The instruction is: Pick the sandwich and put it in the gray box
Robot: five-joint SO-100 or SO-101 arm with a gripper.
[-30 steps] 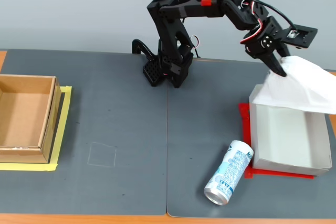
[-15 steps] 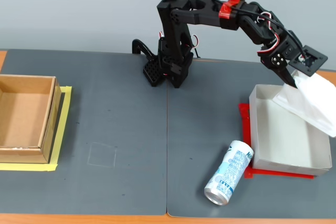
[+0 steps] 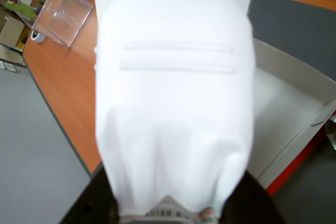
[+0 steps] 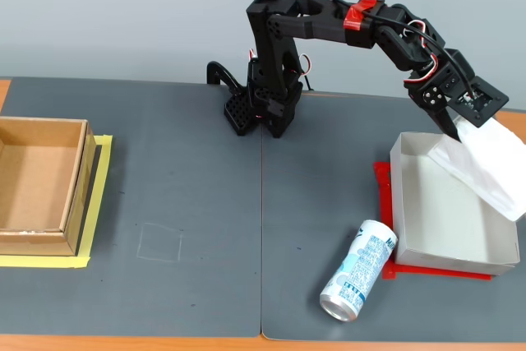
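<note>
We are holding the sandwich (image 4: 486, 168) by its upper end, the gripper (image 4: 457, 125) clenched on it, and the package is hanging tilted over the far right part of the gray box (image 4: 411, 203). Its lower end is reaching past the box's right wall in the fixed view, and we cannot tell whether it is touching the box floor or the wall. The gray box is sitting on a red base (image 4: 383, 195) on the dark mat (image 4: 205, 203); apart from the package over it, its visible floor is showing nothing. At the left edge, a brown cardboard box (image 4: 41, 187) is standing on yellow tape (image 4: 100, 170), and its visible inside is bare too. A white-and-blue drink can (image 4: 359, 270) is lying on its side just beside the gray box's near left corner.

In the wrist view the sandwich (image 3: 173, 93) is filling most of the frame and is partly covering our fingers; a strip of printed label is peeking out at the bottom edge. Behind it we are seeing part of the gray box's wall (image 3: 294, 66) and a clear plastic case (image 3: 60, 14) on the orange tabletop (image 3: 68, 98).
</note>
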